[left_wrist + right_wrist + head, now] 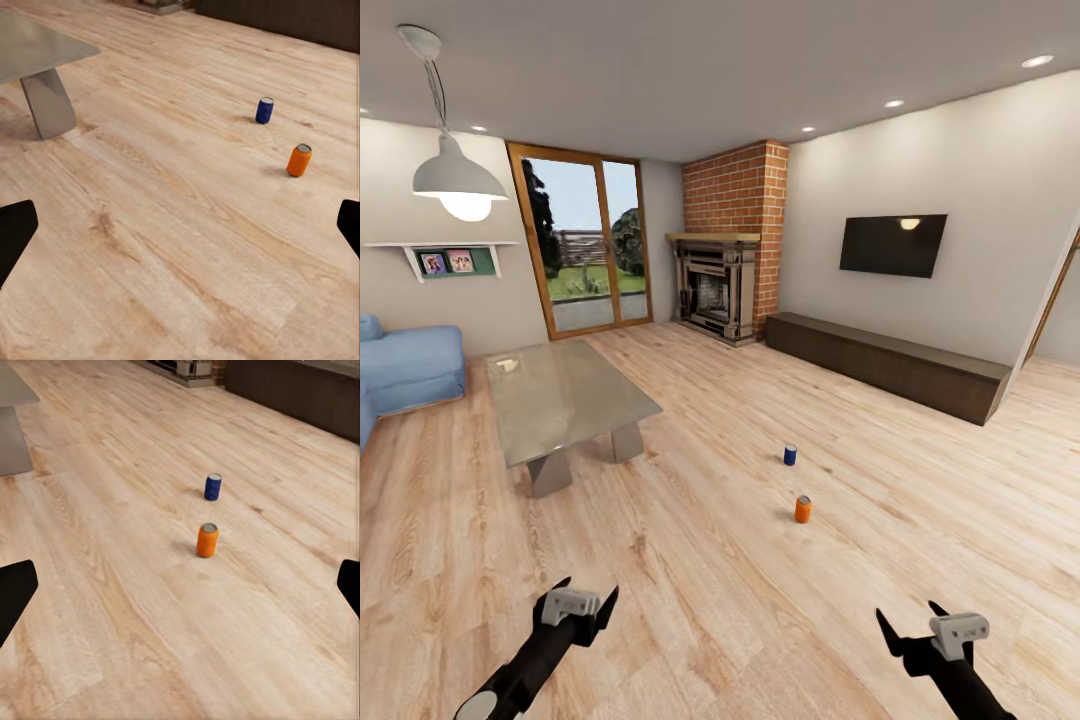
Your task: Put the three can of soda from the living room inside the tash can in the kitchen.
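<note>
An orange soda can [802, 509] and a dark blue soda can [790, 455] stand upright on the wooden floor [690, 560], well ahead of both grippers, between them. The left gripper [582, 597] and right gripper [908, 622] hover with jaws released and apparently empty. A glass coffee table [565, 395] sits ahead of the left jaws.

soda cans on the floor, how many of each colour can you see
dark blue cylindrical soda can with silver top: 1
orange cylindrical soda can with silver top: 1
total: 2, both upright on the light wooden plank floor
</note>
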